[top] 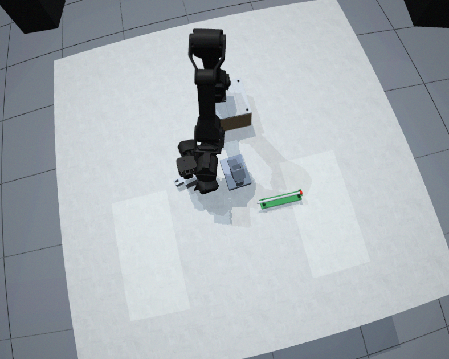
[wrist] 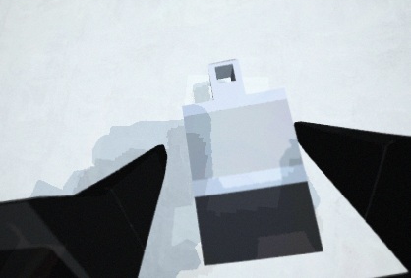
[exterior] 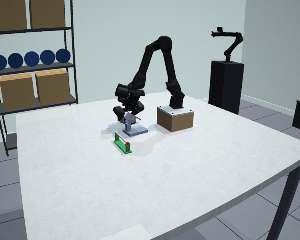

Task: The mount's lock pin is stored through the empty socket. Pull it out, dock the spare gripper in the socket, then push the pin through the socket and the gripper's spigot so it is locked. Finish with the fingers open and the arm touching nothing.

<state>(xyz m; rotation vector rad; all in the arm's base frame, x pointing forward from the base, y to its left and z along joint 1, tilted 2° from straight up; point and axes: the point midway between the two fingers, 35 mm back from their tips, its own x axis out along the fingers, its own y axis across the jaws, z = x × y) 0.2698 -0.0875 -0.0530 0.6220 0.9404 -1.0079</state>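
The lock pin (top: pixel 280 197) (exterior: pixel 121 137), a white rod with a red head, lies across the two posts of the green rack (top: pixel 281 201) (exterior: pixel 121 146). The mount's grey socket (top: pixel 237 166) (exterior: pixel 130 117) is tilted on its blue-grey base (exterior: pixel 139 130), with no pin through it. The spare gripper (top: pixel 191 182) (wrist: pixel 251 139) lies on the table, a pale block with a dark end and a narrow spigot (wrist: pixel 228 84) with a square hole. My gripper (wrist: pixel 228 139) is open and empty above it, a finger on each side in the wrist view. In the top view the arm hides part of the spare gripper.
The arm's base stands on a brown box (top: pixel 236 122) (exterior: pixel 182 122) with a pale top plate, behind the mount. The mount stands beside my gripper, between the spare gripper and the green rack. A shelf unit (exterior: pixel 32 67) and a black pedestal (exterior: pixel 225 85) stand beyond the table (exterior: pixel 158 180).
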